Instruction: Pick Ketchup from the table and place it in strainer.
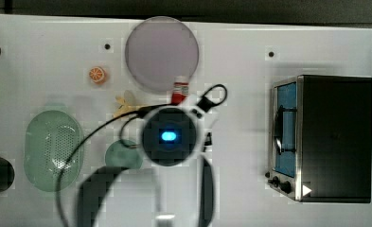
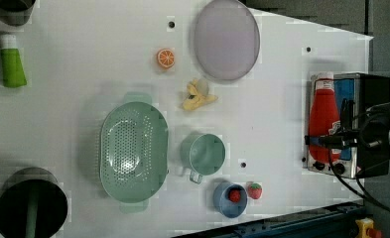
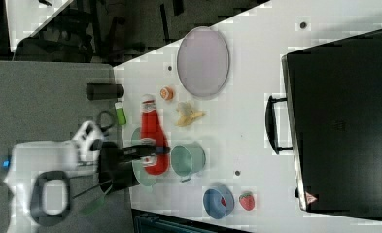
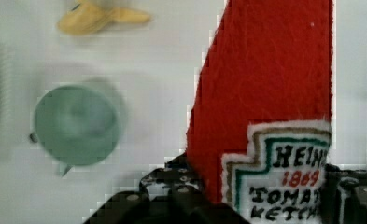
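I have my gripper point(image 4: 265, 200) clamped around the ketchup point(image 4: 270, 88), jaws partly closed on either side of its labelled body, and the bottle hangs in my grasp above the table point(image 2: 83, 74) rather than resting on it. In the left view the red bottle point(image 2: 324, 119) shows in front of the black box point(image 2: 376, 99) that stands near one edge of the table, with its white cap pointing away from my fingers. In the right view the ketchup point(image 3: 152, 131) overlaps the rim of the strainer point(image 3: 142, 177). The strainer point(image 2: 133, 151) sits with nothing inside it toward the opposite edge of the table from the box, and the teal cup point(image 2: 204, 154) stands just beside it. The peeled banana point(image 4: 99, 17) lies on the table near the middle, between the cup point(image 4: 76, 123) and the lilac plate point(image 2: 226, 39).
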You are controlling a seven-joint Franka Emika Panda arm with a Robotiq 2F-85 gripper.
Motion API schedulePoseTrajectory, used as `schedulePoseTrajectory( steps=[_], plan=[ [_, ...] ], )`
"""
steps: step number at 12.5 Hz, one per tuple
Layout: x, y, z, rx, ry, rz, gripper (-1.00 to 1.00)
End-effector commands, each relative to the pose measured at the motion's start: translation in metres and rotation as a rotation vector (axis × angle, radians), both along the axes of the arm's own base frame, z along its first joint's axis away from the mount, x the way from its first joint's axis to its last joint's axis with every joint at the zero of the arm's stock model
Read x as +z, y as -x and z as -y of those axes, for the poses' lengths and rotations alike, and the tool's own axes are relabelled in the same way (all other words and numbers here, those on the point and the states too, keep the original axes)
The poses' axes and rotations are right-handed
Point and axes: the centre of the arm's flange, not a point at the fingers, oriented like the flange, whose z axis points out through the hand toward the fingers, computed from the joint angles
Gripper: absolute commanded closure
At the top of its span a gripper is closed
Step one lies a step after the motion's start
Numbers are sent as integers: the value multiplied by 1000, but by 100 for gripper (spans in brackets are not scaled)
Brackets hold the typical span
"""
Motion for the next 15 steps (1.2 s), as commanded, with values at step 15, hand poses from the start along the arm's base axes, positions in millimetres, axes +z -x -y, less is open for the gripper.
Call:
schedulePoseTrajectory(
  steps=[15],
  plan=[
    [-98, 42, -314, -301, -169, 58, -26]
  ],
)
